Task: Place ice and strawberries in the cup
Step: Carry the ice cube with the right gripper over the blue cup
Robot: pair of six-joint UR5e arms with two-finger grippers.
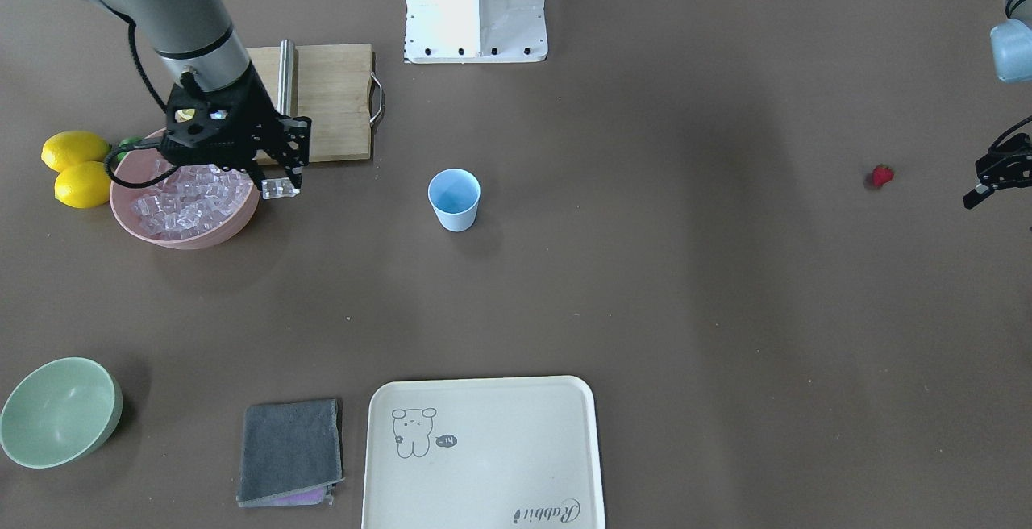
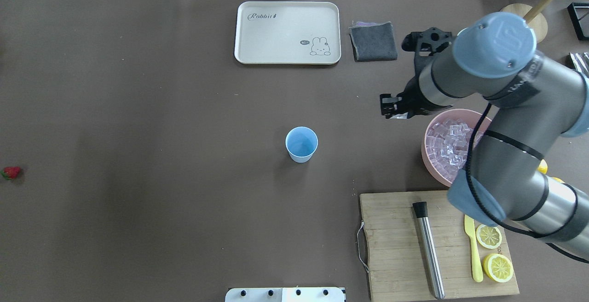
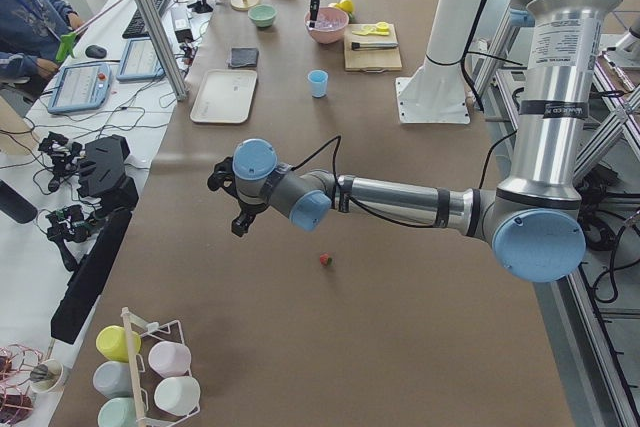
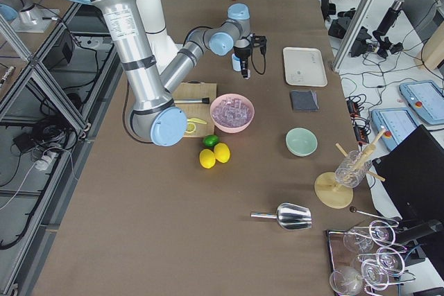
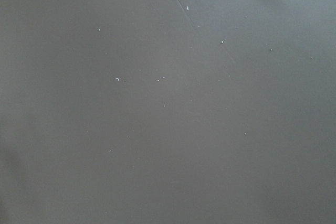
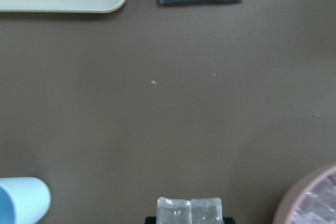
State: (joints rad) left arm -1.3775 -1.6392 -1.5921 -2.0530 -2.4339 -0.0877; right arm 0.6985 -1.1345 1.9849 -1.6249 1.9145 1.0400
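Note:
The light blue cup (image 1: 454, 199) stands upright mid-table, also in the overhead view (image 2: 301, 144) and at the lower left of the right wrist view (image 6: 21, 200). My right gripper (image 1: 278, 182) is shut on clear ice cubes (image 6: 190, 209), held just beside the pink bowl (image 1: 129, 227) of ice (image 1: 189, 198), on its cup side. The red strawberry (image 1: 882, 176) lies alone far off on my left side (image 2: 11, 172). My left gripper (image 1: 988, 182) hovers close to it at the view's edge. I cannot tell whether it is open.
A wooden cutting board (image 2: 395, 246) with a metal muddler (image 2: 429, 249), a yellow knife and lemon halves lies behind the bowl. Two lemons (image 1: 76, 166) sit beside the bowl. A pale green bowl (image 1: 56, 412), a grey cloth (image 1: 290, 452) and a cream tray (image 1: 484, 452) line the far edge.

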